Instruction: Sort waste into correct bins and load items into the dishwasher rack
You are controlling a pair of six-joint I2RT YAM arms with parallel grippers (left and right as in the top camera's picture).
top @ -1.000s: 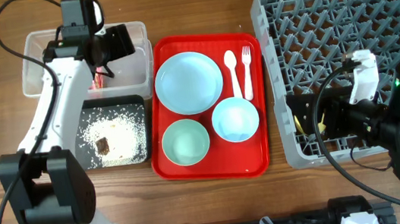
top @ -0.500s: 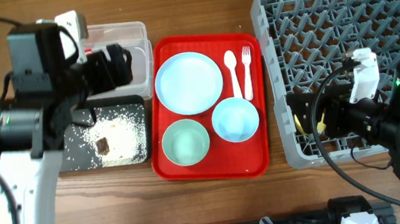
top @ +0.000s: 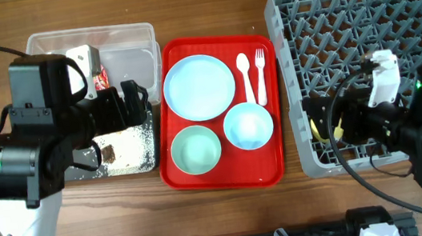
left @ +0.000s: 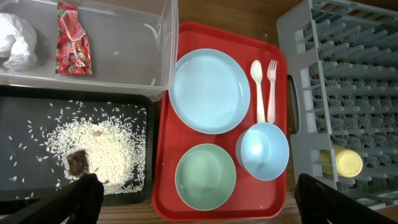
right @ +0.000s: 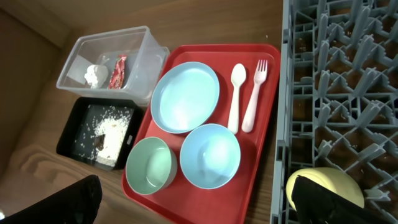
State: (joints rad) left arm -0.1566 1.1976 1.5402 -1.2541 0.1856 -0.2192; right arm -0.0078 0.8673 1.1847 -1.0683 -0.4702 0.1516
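In the left wrist view the crumpled napkin (left: 15,40) and red wrapper (left: 73,38) lie in the clear tub (left: 168,43). Rice scraps (left: 106,146) cover the black tray (left: 18,106). The blue plate (left: 210,90), spoon (left: 257,87), fork (left: 272,87), blue bowl (left: 262,150) and green bowl (left: 205,176) sit on the red tray (left: 230,34). The yellow cup (right: 323,186) lies in the grey rack (top: 359,11). My left gripper (top: 130,102) hangs open and empty above the black tray. My right gripper (right: 199,202) is open and empty over the rack's front left corner.
The red tray (top: 226,176) lies between the bins and the rack. A dark brown scrap (left: 77,162) sits in the rice. The wooden table's front edge (top: 231,212) runs below the tray.
My left arm has drawn back from over the clear tub towards the front and now hangs over the black tray. The right arm has not moved.
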